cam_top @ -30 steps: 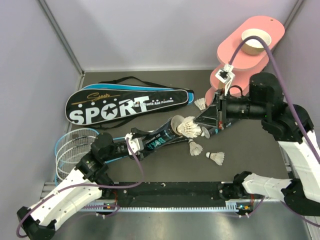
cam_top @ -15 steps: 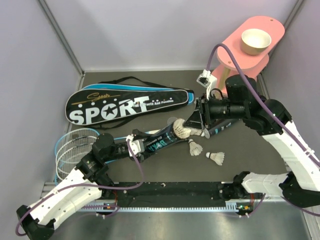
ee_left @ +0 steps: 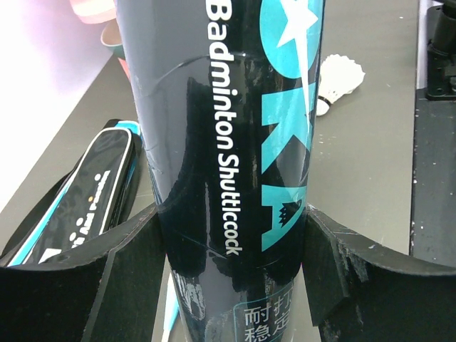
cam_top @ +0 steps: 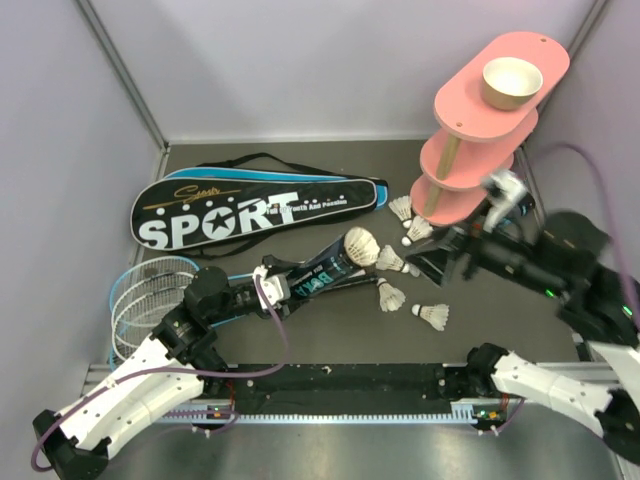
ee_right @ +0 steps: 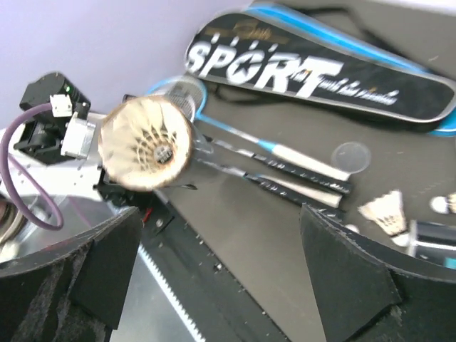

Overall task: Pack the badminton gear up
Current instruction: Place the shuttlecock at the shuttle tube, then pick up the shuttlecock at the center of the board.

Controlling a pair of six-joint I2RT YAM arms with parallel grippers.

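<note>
I'm reading SPORT in big white letters on the black racket bag (cam_top: 255,210). On my left wrist view, the black tube (ee_left: 228,142) says Badminton Shuttlecock; its big teal letters are cut off.

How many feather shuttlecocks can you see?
6 shuttlecocks: one in the tube mouth, one beside it, two by the pink stand, two loose on the table. More may hide inside the tube.

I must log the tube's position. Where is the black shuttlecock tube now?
In the top view, the black shuttlecock tube sits near the centre, gripped by the left hand, just below the SPORT racket bag.
</note>
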